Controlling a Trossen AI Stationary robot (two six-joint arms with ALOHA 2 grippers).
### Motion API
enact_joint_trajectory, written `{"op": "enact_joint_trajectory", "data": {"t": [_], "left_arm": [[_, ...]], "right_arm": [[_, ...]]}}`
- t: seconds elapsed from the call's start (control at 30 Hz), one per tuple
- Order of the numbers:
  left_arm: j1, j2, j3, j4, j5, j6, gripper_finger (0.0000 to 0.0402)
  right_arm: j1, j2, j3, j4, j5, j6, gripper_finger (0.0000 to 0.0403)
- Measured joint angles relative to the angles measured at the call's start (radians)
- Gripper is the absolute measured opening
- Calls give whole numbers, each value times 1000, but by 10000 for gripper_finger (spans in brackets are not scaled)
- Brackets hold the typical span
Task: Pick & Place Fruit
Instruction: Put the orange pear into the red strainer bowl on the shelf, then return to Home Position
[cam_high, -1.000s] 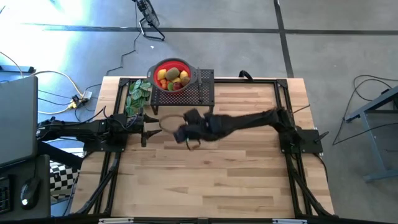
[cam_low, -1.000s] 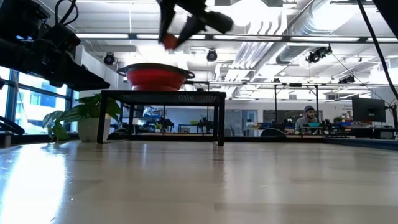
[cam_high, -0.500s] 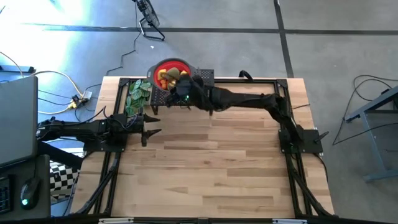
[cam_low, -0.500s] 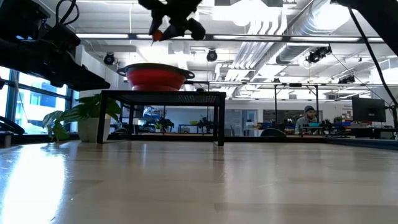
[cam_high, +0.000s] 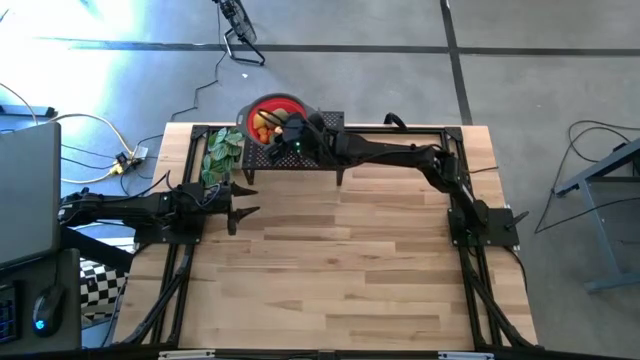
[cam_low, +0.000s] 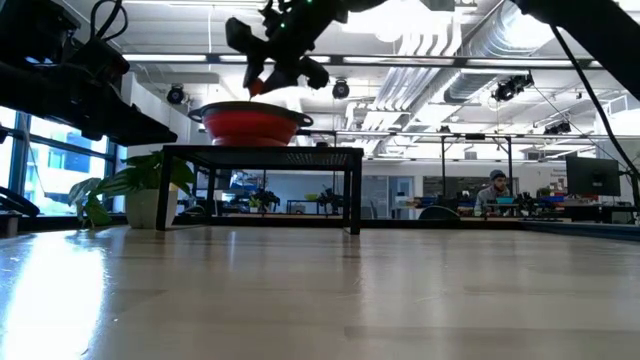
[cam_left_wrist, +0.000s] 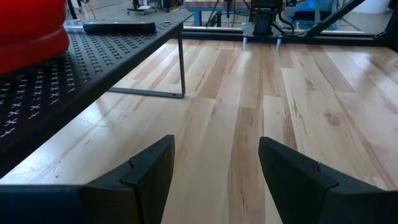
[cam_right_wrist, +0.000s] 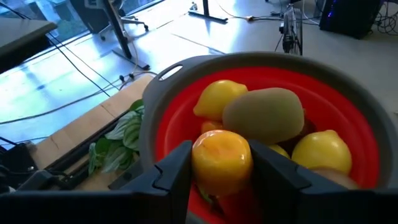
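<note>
My right gripper (cam_right_wrist: 222, 177) hangs over the red bowl (cam_right_wrist: 149, 118) and is shut on an orange fruit piece (cam_right_wrist: 222, 158). In the bowl lie yellow lemons (cam_right_wrist: 219, 98), a brown kiwi (cam_right_wrist: 264, 115) and other fruit. From above, the gripper (cam_high: 283, 135) covers part of the bowl (cam_high: 252, 106), which stands on a black perforated stand (cam_high: 325, 150). The low view shows the gripper (cam_low: 262, 82) just above the bowl's rim (cam_low: 252, 125). My left gripper (cam_high: 245, 201) waits open at the table's left side, touching nothing. My right gripper pinches the orange fruit piece between its two fingers (cam_right_wrist: 171, 171), one on each side of the rounded body (cam_right_wrist: 199, 163). The piece is lifted clear, directly above the fruit in the bowl.
A green leafy bunch (cam_high: 222, 152) lies left of the stand, by the table's far left corner. The stand's top (cam_left_wrist: 93, 62) and a thin leg (cam_left_wrist: 181, 65) lie just ahead of my left gripper (cam_left_wrist: 214, 168). Bare wooden table stretches toward the near edge.
My right gripper has carried the orange piece from above the table's middle toward the far edge and left, arriving over the red bowl. It has also risen a little. It stays shut on the piece.
</note>
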Motion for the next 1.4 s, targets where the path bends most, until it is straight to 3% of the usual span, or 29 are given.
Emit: {"op": "enact_joint_trajectory", "data": {"t": [0.4, 0.53, 0.7, 1.0, 1.3, 1.4], "left_arm": [[0, 0, 0, -1, 0, 0, 228], [0, 0, 0, -3, 1, 0, 228], [0, 0, 0, -3, 0, 0, 228], [0, 0, 0, 0, -6, 0, 228], [0, 0, 0, 1, -7, -4, 228], [0, 0, 0, 1, -7, -4, 228]], "right_arm": [[-18, -2, 0, 58, 2, -101, 235], [-3, -55, -1, 47, 38, -145, 239], [79, -142, 4, -40, 75, -273, 193], [224, -166, 0, -245, 116, -259, 20], [335, -161, -1, -278, 140, -206, 7], [358, -164, -60, -196, 143, -207, 4]]}}
